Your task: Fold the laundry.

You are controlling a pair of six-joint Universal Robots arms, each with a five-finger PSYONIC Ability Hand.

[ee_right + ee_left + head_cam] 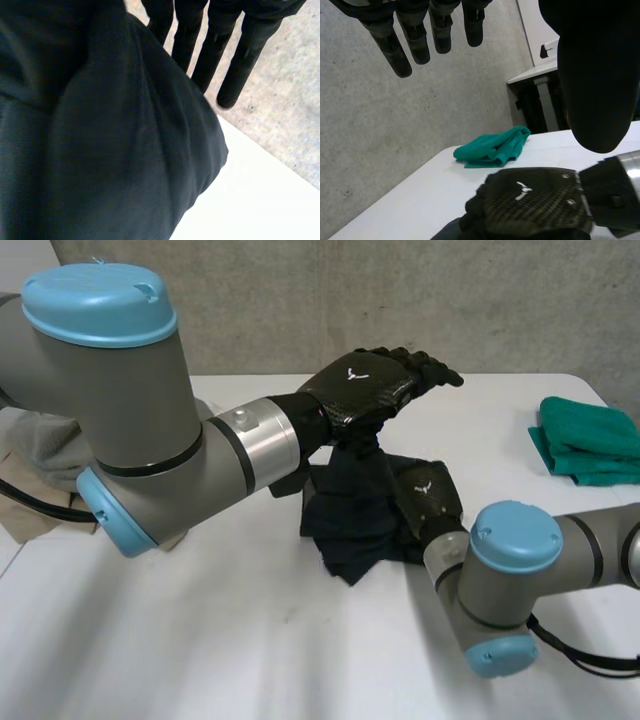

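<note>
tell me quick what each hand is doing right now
Left hand: open, fingers straight.
Right hand: closing on the black cloth.

black cloth, green cloth, beige cloth: 1 ea.

The white table stands against a grey concrete wall. Taking its middle as the dial's centre, a black cloth sits bunched in a dark heap just toward 2 o'clock, its lower folds on the tabletop. A green cloth lies folded farther out at 2 o'clock, near the edge. A beige cloth lies crumpled at 9 o'clock.
</note>
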